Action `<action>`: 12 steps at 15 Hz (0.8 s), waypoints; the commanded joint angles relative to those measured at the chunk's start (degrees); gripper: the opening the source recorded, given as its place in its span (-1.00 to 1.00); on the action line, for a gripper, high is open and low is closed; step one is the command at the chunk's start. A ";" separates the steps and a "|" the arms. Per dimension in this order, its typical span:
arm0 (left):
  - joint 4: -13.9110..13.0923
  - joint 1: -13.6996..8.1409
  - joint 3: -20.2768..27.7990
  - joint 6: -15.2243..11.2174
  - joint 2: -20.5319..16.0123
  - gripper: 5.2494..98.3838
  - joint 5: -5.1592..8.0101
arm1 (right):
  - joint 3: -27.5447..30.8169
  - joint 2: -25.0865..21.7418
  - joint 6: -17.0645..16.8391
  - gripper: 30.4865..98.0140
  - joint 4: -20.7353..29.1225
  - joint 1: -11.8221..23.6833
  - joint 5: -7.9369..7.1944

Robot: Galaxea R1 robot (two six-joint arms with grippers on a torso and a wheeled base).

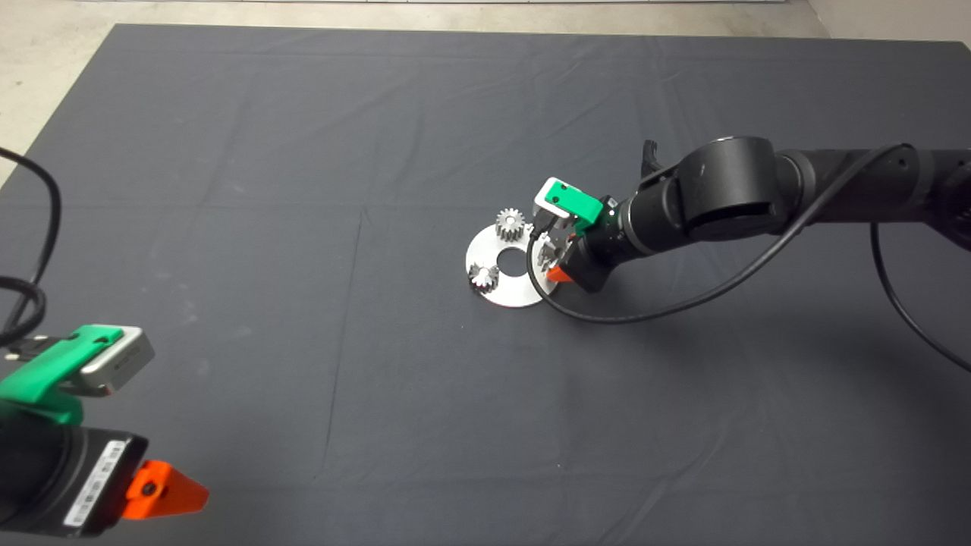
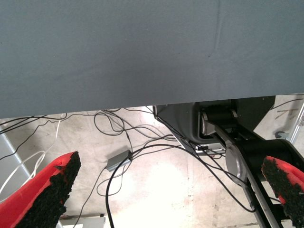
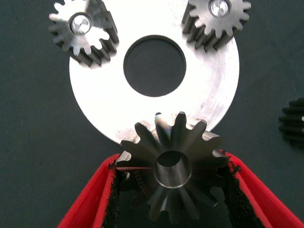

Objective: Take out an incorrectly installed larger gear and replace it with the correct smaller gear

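— What sort of place are you working in?

— You're in a robotics lab or test bay. Your table wears a dark grey cloth mat (image 1: 303, 227) with creases in it, and past its far edge you see bare pale concrete floor (image 1: 45, 45).

— What else shows it?

— Look through your left wrist camera: loose black and white cables (image 2: 118, 128) trail over that floor, a small grey box (image 2: 118, 160) lies among them, and a black machine base (image 2: 223, 128) stands by the table. On the mat you have only a flat bright steel ring plate (image 1: 502, 292) carrying small grey steel toothed gears (image 1: 510, 224) and a loose gear beside it, bench hardware, nothing domestic.
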 commanded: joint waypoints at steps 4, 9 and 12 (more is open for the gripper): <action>-0.96 -0.60 1.07 0.23 0.21 1.00 0.30 | 8.37 -10.07 2.42 -0.47 1.28 1.69 -1.56; -0.92 -0.60 1.07 0.32 0.37 1.00 0.30 | 9.47 -14.33 3.28 -0.47 0.72 -1.31 -1.48; -0.99 -0.60 1.07 0.49 0.12 1.00 0.30 | 10.07 -14.41 5.40 -0.47 -4.23 -3.86 -1.77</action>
